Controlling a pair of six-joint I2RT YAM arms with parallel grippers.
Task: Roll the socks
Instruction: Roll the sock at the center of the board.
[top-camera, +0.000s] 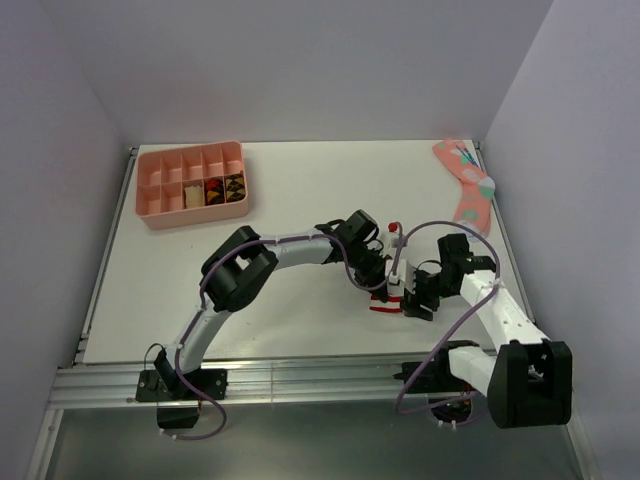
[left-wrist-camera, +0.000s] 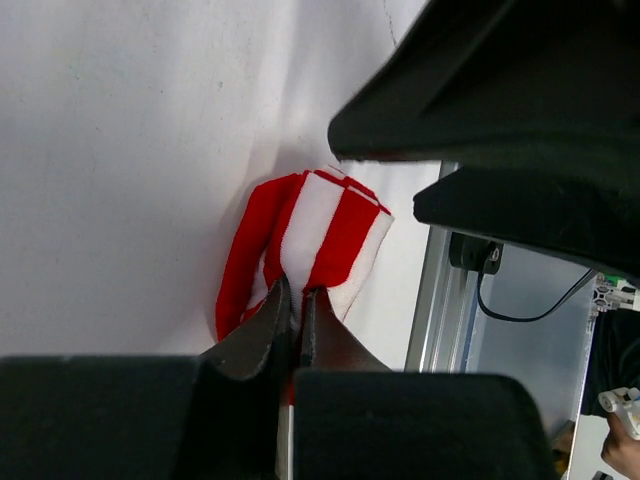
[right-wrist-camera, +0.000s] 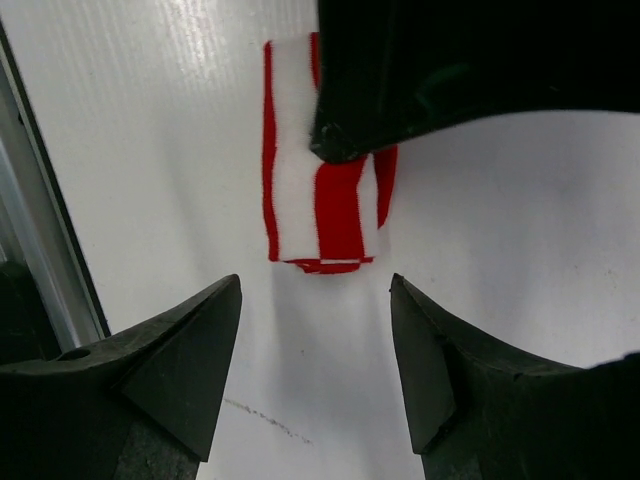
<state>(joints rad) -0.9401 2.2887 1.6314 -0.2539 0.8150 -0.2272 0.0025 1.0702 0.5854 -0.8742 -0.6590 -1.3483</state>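
Observation:
A red-and-white striped sock (top-camera: 384, 304) lies folded on the white table between the two arms. In the left wrist view the sock (left-wrist-camera: 322, 232) bunches up at the fingertips, and my left gripper (left-wrist-camera: 297, 296) is shut on its white fabric. From the right wrist camera the sock (right-wrist-camera: 322, 212) is flat on the table just beyond my right gripper (right-wrist-camera: 315, 292). That gripper stands open with only bare table between its fingers. The dark body of the left gripper (right-wrist-camera: 450, 70) covers the sock's far end. In the top view, left gripper (top-camera: 386, 282) and right gripper (top-camera: 414, 300) meet over the sock.
A pink sock with a teal and grey pattern (top-camera: 466, 184) lies at the far right corner. A pink compartment tray (top-camera: 192, 184) sits at the far left. The aluminium rail (top-camera: 300, 378) runs along the near table edge, close in front of the striped sock.

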